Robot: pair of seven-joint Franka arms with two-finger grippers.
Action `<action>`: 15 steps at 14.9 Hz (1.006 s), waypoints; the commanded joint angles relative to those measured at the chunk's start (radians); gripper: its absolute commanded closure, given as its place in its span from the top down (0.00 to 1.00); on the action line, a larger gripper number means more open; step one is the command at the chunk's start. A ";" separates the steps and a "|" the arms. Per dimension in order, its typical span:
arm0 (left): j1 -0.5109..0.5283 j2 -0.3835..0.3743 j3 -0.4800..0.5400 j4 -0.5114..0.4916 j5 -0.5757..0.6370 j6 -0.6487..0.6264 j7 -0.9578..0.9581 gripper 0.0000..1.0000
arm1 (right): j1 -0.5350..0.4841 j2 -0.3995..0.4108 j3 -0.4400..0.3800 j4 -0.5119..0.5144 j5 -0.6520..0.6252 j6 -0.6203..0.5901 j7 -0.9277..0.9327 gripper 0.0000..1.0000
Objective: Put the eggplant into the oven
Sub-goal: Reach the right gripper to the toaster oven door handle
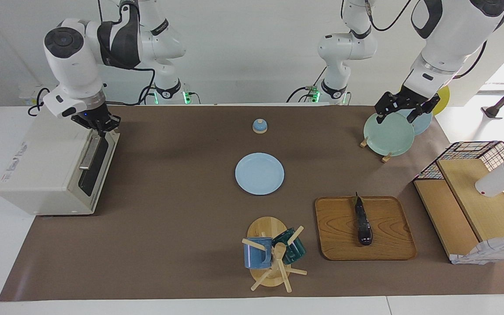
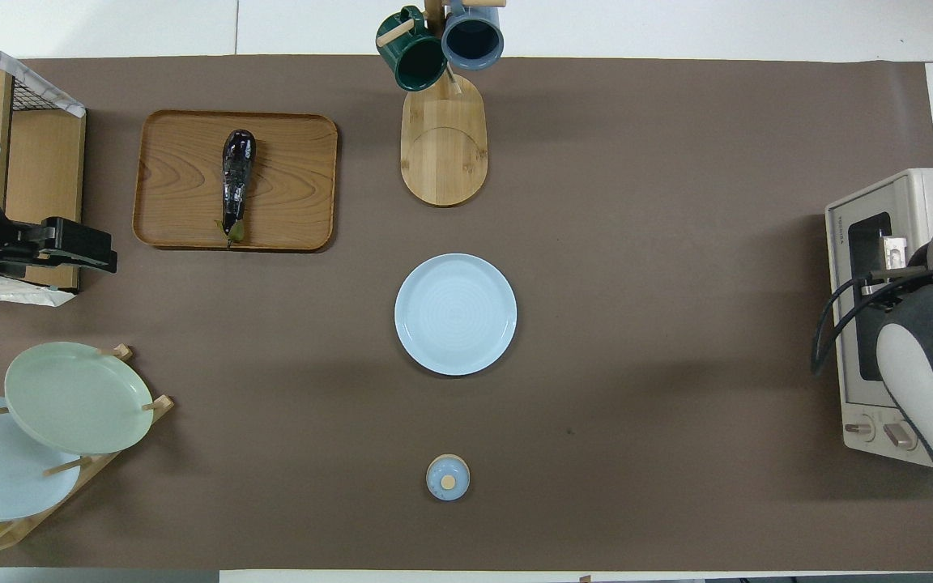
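**Oven door being opened first**

Mugs on their rack (image 1: 274, 253) are sitting low in the frame. At left, the oven (image 1: 50, 170) is getting its door opened: the right gripper (image 1: 99, 124) is shut, near the handle (image 1: 89, 153). At upper right, the left gripper (image 1: 403, 107) is waiting, fingers apart, beside the plate rack (image 1: 387, 133). Lower right, the eggplant (image 1: 362, 222) is lying on the tray (image 1: 392, 245); next comes pulling the door down.
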 commanded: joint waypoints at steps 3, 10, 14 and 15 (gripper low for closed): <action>0.001 -0.016 0.000 -0.007 0.012 -0.011 -0.005 1.00 | -0.036 0.022 0.008 -0.039 -0.097 0.055 -0.083 0.00; -0.011 -0.016 -0.002 -0.007 0.012 -0.016 -0.005 1.00 | -0.058 0.014 0.009 -0.114 -0.119 0.146 -0.129 0.00; 0.000 -0.016 -0.002 -0.007 0.012 -0.014 -0.005 1.00 | -0.042 0.019 0.012 -0.149 -0.064 0.193 -0.120 0.00; 0.001 -0.016 -0.002 -0.007 0.012 -0.013 -0.005 1.00 | -0.042 0.023 0.012 -0.164 -0.050 0.222 -0.120 0.00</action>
